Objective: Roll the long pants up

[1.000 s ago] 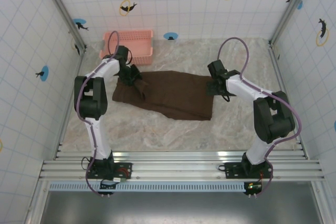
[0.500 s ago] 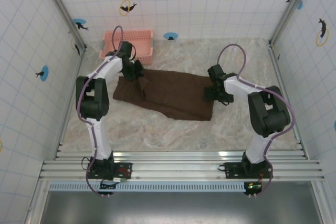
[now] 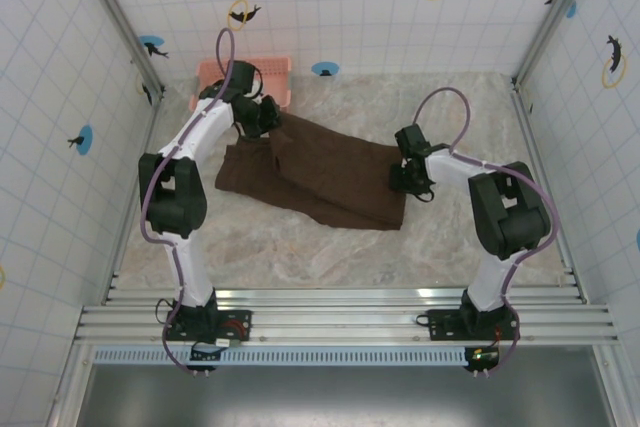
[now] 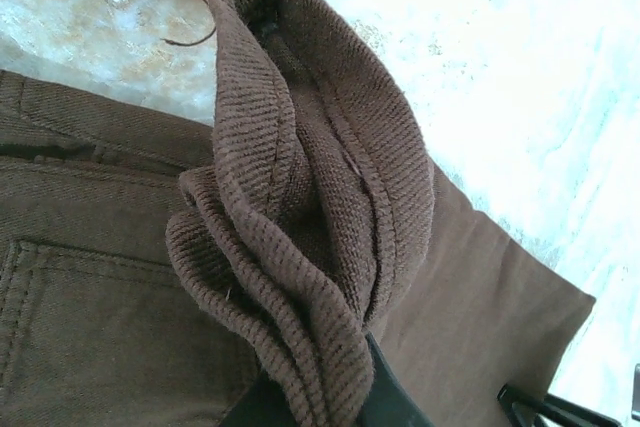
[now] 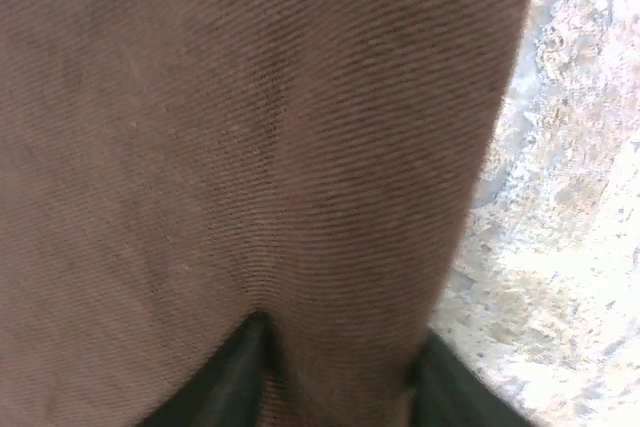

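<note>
Left gripper (image 3: 266,117) pinched a lifted, bunched fold of the dark brown long pants (image 3: 340,185); right gripper (image 3: 405,179) clamped their flat right end.

long pants (image 3: 330,182) laid across the table (image 3: 300,247), basket (image 3: 275,72) set behind their left end, left gripper (image 3: 271,119) there, right gripper (image 3: 403,181) at right end

surface: marbled table (image 3: 300,247) | lying on it: long pants (image 3: 340,182); pink basket (image 3: 277,79), far-left corner

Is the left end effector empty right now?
No, in the left wrist view the left end effector is closed on a bunched fold of the pants, which stands up between its fingers.
</note>
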You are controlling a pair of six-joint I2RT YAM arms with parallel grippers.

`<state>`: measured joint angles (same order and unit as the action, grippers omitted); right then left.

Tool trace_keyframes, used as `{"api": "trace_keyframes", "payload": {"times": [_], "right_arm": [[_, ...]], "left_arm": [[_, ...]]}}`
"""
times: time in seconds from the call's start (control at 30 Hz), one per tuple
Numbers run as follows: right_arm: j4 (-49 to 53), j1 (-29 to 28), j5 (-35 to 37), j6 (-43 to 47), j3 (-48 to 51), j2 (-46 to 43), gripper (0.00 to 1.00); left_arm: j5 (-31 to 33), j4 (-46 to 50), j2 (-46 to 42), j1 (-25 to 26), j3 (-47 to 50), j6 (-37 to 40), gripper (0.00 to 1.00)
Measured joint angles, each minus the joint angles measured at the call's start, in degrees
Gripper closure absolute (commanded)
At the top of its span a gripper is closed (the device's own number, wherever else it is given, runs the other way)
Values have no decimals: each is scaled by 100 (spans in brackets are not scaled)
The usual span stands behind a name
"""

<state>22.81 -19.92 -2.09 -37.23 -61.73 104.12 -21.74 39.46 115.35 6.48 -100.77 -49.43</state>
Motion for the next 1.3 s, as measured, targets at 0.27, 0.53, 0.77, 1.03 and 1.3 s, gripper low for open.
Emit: {"api": "trace_keyframes", "payload": {"times": [0.27,0.53,0.77,1.03,1.3], "right_arm": [[160,-9,140,22,-17,-57,100],[876,398,557,428,-151,-501,100],[1121,872,542,813,-192,-780,100],[1530,1300,483,1180,-192,-986,100],[2153,1834,1200,1353,-192,-1132,100]], "left_arm": [[87,186,-2,2,-28,210,100],[101,498,-13,114,-46,669,100],[-125,476,-13,243,153,992,97],[-81,216,-13,291,1084,1272,59],[1043,118,-107,-365,2011,1611,12]]}}
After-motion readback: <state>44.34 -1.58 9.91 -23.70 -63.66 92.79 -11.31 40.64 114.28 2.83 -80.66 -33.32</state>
